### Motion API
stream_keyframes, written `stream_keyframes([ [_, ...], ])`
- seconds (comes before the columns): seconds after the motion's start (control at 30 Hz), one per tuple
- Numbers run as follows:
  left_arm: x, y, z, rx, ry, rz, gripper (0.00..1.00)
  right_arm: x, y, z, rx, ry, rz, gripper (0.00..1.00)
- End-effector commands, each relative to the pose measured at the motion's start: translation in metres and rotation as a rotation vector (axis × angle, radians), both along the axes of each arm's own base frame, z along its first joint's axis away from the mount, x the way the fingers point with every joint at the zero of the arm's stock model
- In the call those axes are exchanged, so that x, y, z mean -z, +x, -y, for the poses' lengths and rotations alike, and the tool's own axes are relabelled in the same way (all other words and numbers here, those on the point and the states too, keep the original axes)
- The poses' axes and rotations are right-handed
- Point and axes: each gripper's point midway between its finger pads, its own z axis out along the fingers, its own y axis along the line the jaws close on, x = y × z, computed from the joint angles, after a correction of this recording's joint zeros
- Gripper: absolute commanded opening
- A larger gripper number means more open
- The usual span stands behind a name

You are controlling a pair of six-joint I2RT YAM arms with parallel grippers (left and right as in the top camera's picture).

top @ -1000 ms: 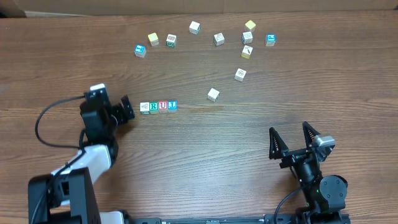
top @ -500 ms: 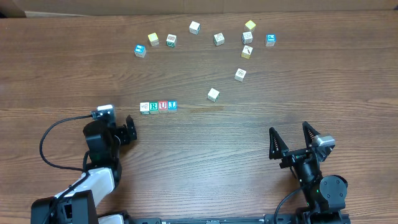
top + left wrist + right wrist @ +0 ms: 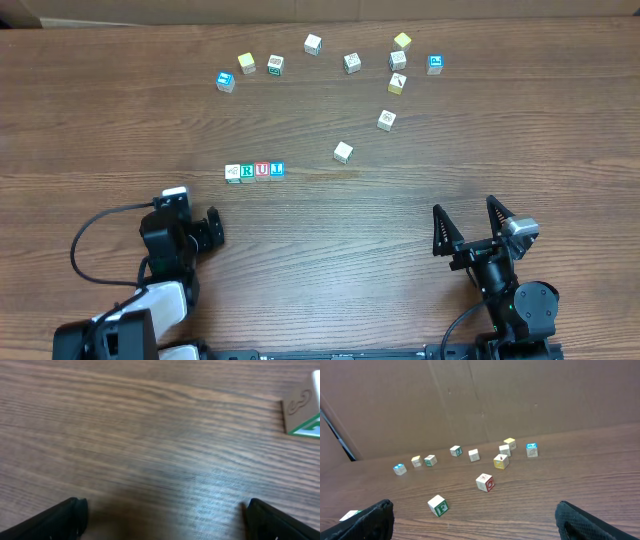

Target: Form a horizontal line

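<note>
At the near left of the wooden counter [image 3: 330,230], the left arm sits drawn in close to its base, its black cable [image 3: 88,228] looping out to the side and its left gripper [image 3: 210,228] held low over the bare wood, pointing toward the far edge. The jaws are spread wide with nothing between them, as the left wrist view confirms: two dark fingertips [image 3: 70,512] at the bottom corners and only wood grain in the gap. Just up and to the right of that gripper lies the horizontal line [image 3: 254,171], a straight row of four touching letter cubes: a pale cube with a green mark [image 3: 233,173], a green R [image 3: 247,171], a red U [image 3: 261,170] and a blue letter [image 3: 276,169]. The row stands apart from the gripper, left of the counter's centre. Beyond it, loose cubes are scattered in an arc toward the far edge, from a blue-topped cube [image 3: 226,81] and a yellow cube [image 3: 246,63] on the left to another blue-topped cube [image 3: 435,64] on the right, with a white cube [image 3: 343,152] lying nearest the row. At the near right, the right arm rests by its base, the right gripper [image 3: 465,208] aimed toward the far edge, its jaws likewise released and holding nothing. Its wrist view looks across the scattered cubes to a brown cardboard wall [image 3: 470,400].
</note>
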Motion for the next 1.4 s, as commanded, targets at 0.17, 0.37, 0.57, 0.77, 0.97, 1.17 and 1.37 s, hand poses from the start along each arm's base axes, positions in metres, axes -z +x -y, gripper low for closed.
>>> stream_keyframes([
  [0.17, 0.027, -0.05, -0.016, -0.196, -0.023, -0.054, 1.0, 0.002, -0.001, -0.002, -0.009, 0.003, 0.005, 1.0],
  [0.37, 0.025, -0.057, -0.015, -0.198, -0.027, -0.04, 1.0, 0.002, -0.001, -0.002, -0.009, 0.003, 0.005, 1.0],
  [0.57, 0.024, -0.061, -0.014, -0.197, -0.028, -0.05, 1.0, 0.001, -0.001, -0.002, -0.009, 0.003, 0.005, 1.0],
  [0.77, 0.02, -0.067, -0.013, -0.195, -0.026, -0.06, 1.0, 0.002, -0.001, -0.002, -0.009, 0.003, 0.005, 1.0],
  [0.97, 0.009, -0.068, -0.011, -0.167, -0.006, -0.037, 0.99, 0.002, -0.001, -0.002, -0.009, 0.003, 0.005, 1.0],
  [1.17, 0.001, -0.075, -0.01, -0.159, -0.002, -0.025, 1.0, 0.002, -0.001, -0.002, -0.009, 0.003, 0.005, 1.0],
  [1.37, -0.012, -0.072, -0.006, -0.114, 0.017, 0.022, 0.99, 0.002, -0.001, -0.002, -0.009, 0.003, 0.005, 1.0],
])
